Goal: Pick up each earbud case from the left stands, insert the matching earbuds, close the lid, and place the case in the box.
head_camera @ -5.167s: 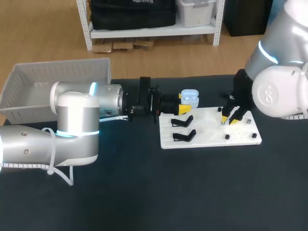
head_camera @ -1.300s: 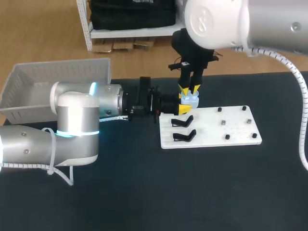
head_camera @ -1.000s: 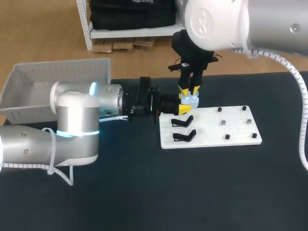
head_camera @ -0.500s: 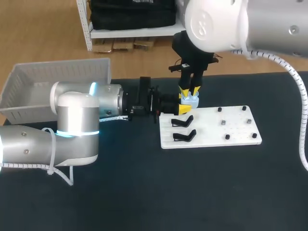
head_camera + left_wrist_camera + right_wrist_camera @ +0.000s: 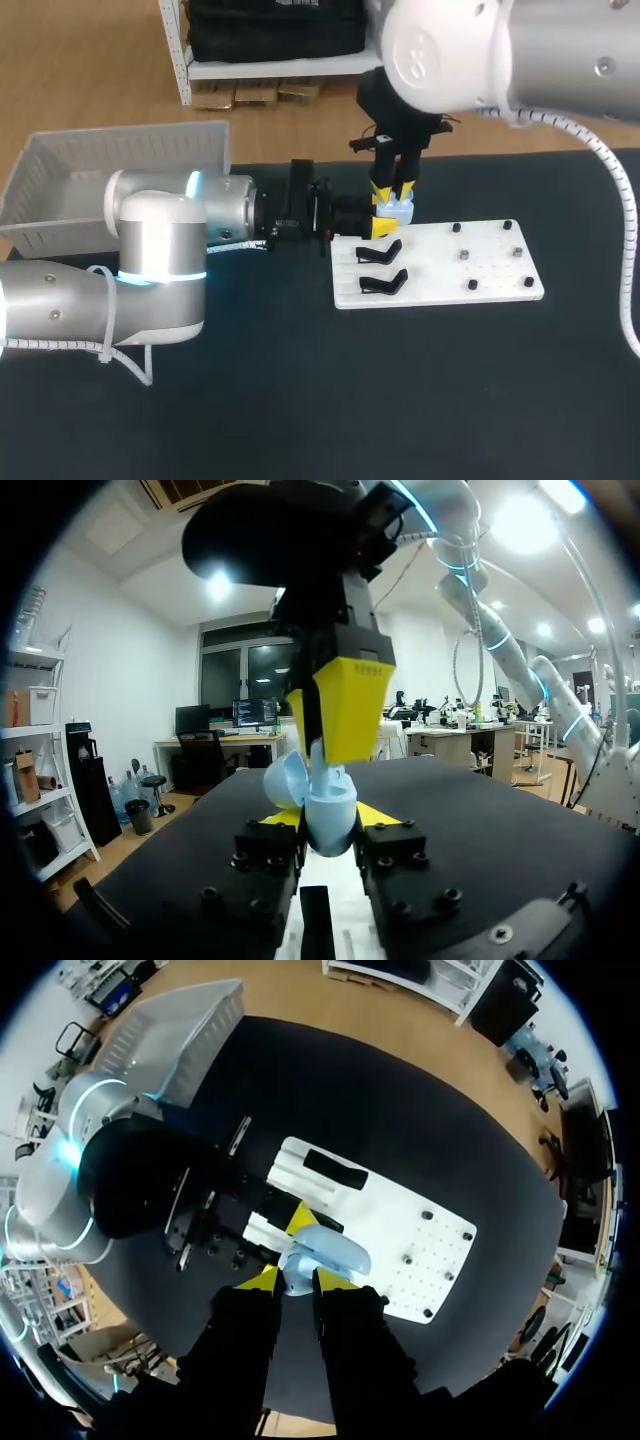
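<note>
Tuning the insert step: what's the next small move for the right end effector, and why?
Probably ease the right end effector straight down a touch: it sits right over the open earbud case gripped by the left end effector, and whether an earbud is seated isn't visible.

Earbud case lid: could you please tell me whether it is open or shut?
Open. The lid is hinged back beside the earbud case, which the left gripper holds.

Bright overhead light is washing the dark table evenly, glaring on the white shell of the right arm and casting faint shadows.
</note>
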